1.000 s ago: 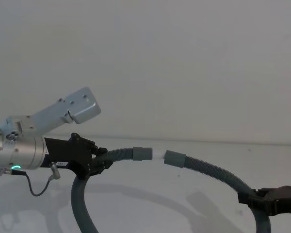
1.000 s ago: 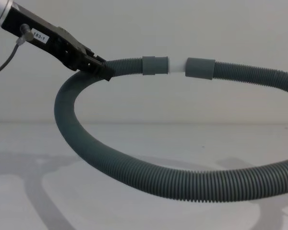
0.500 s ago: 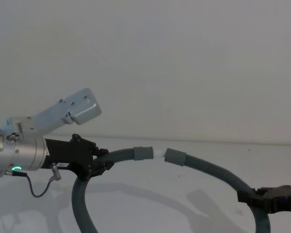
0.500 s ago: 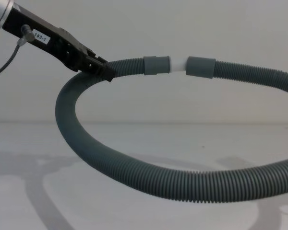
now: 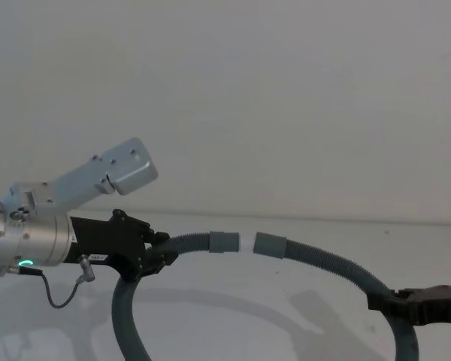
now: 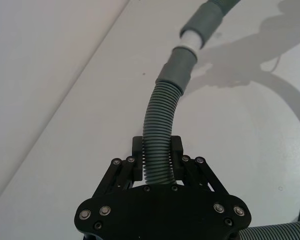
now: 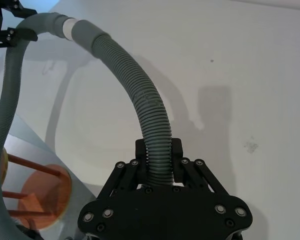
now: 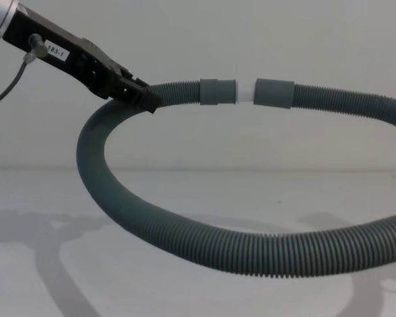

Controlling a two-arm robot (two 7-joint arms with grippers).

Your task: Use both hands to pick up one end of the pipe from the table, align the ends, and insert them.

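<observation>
Since the frames a second earlier, the whitish tip point(image 8: 245, 92) has been driven further toward the opposite cuff, so less of it is exposed, and the joint has stayed at about the same height.

Taking that tip as the reference: nearest the robot, well below the tip, the slack loop of the long dark grey corrugated flexible hose point(image 8: 204, 246) is seen sagging over the plain white table point(image 8: 46, 277), which appears to keep the two ends free to be steered. To the tip's left, the black flat-pronged left gripper point(image 5: 155, 255) is clamped on the corrugated run a short way behind the smooth grey left cuff point(image 5: 225, 242). To its right and lower, the black right gripper point(image 7: 159, 166) is likewise closed around the hose, further back from the smooth grey right cuff point(image 5: 270, 245).

Both holds are set behind the cuffs, presumably so the mouths remain unobstructed. The cuffs are held nearly in line; insertion is judged partial.
</observation>
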